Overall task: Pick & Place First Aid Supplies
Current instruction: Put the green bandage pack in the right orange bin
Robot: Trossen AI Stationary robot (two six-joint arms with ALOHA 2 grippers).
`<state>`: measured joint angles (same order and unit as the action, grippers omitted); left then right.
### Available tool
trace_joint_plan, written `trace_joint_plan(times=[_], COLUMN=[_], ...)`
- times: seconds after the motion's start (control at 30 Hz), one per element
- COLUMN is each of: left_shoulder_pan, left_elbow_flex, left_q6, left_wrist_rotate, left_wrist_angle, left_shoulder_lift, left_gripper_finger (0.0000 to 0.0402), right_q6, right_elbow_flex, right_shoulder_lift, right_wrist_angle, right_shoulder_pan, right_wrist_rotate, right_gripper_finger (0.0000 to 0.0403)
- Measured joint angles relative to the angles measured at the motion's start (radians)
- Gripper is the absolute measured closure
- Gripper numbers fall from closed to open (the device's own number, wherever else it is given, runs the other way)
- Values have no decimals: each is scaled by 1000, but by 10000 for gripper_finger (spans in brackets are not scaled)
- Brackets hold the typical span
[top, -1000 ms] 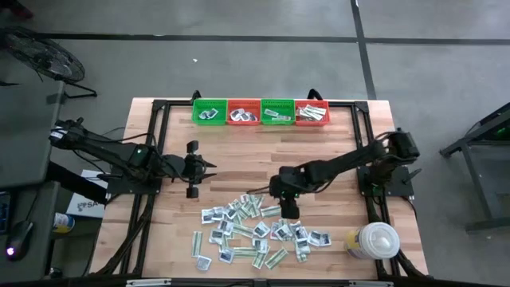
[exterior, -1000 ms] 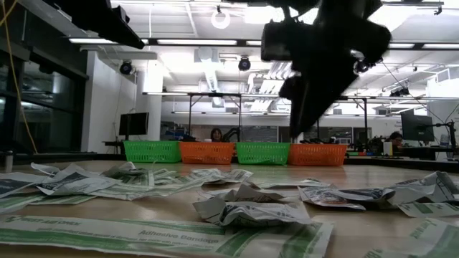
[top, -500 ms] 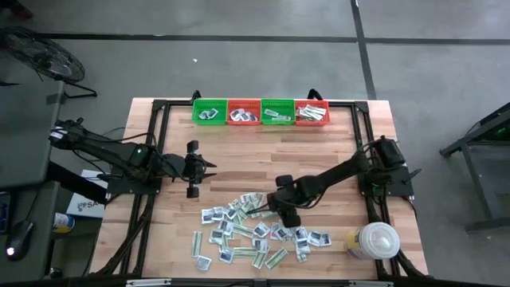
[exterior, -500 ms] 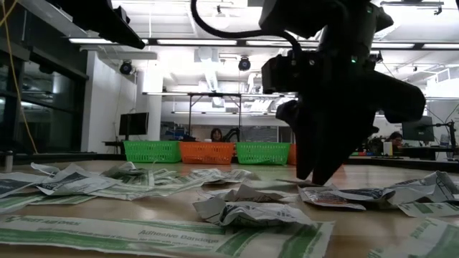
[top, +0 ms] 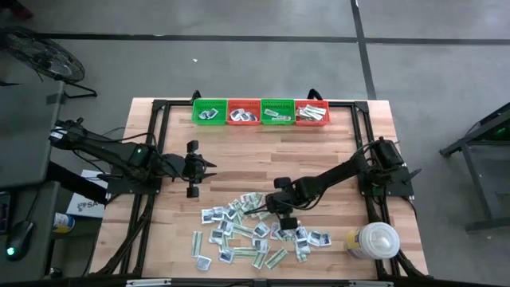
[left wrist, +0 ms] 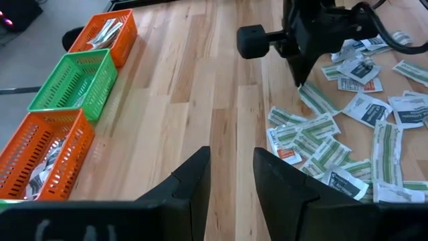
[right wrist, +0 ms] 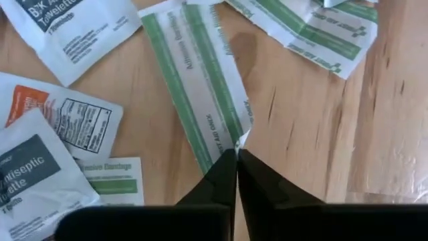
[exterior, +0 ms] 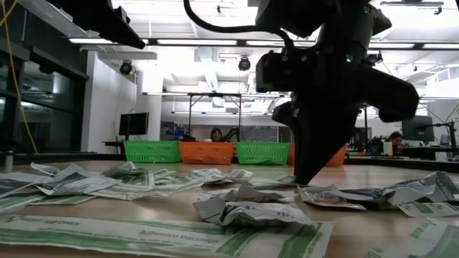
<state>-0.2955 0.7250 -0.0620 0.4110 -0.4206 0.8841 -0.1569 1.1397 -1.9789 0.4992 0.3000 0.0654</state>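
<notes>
1. Right tool (right wrist: 236, 157) tips hide the end of a green-striped strip (right wrist: 200, 87).
2. Low view: right arm (exterior: 330, 79) covers the fourth basket (exterior: 337, 154) beyond.
3. Packet print unreadable from above.

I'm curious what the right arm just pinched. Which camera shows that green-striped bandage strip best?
The right wrist view: the right gripper is shut on the bandage strip, its print readable. The high view shows only the pile; the low view hides it behind the arm; the left wrist view shows it far off.

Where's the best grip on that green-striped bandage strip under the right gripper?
At its near short end, from straight above. The strip lies flat on the table, but that end's corner curls up, giving an edge to pinch. The right gripper is shut on that end.
</notes>
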Motion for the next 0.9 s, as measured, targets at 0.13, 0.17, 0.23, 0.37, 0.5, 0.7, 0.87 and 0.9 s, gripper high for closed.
trace_joint_plan(times=[0.13, 0.17, 0.23, 0.37, 0.5, 0.7, 0.87, 0.9], left_shoulder_pan=[0, 0, 0, 0, 0, 0, 0, 0], left_elbow_flex=[0, 0, 0, 0, 0, 0, 0, 0], left_q6=[-1, -3, -7, -8, -14, -22, -26, -30], left_wrist_rotate=[-4, -5, -10, -14, -16, -14, -8, -7], left_wrist_angle=[0, 0, 0, 0, -1, 1, 7, 7], left_shoulder_lift=[0, 0, 0, 0, 0, 0, 0, 0], left_gripper_finger=[292, 292, 292, 292, 292, 292, 292, 292], right_q6=[-62, -71, -96, -142, -168, -178, -173, -163], right_elbow_flex=[-3, -5, -3, -14, -4, -4, -4, -4], right_shoulder_lift=[15, 25, 56, 140, 242, 388, 515, 540], right_wrist_angle=[7, 11, 35, 151, 235, 326, 403, 422], right_shoulder_pan=[-10, -13, -20, -42, -64, -113, -191, -211], right_wrist_rotate=[-5, 0, 16, 80, 154, 241, 301, 306], right_gripper_finger=[401, 401, 402, 402, 402, 403, 403, 403])
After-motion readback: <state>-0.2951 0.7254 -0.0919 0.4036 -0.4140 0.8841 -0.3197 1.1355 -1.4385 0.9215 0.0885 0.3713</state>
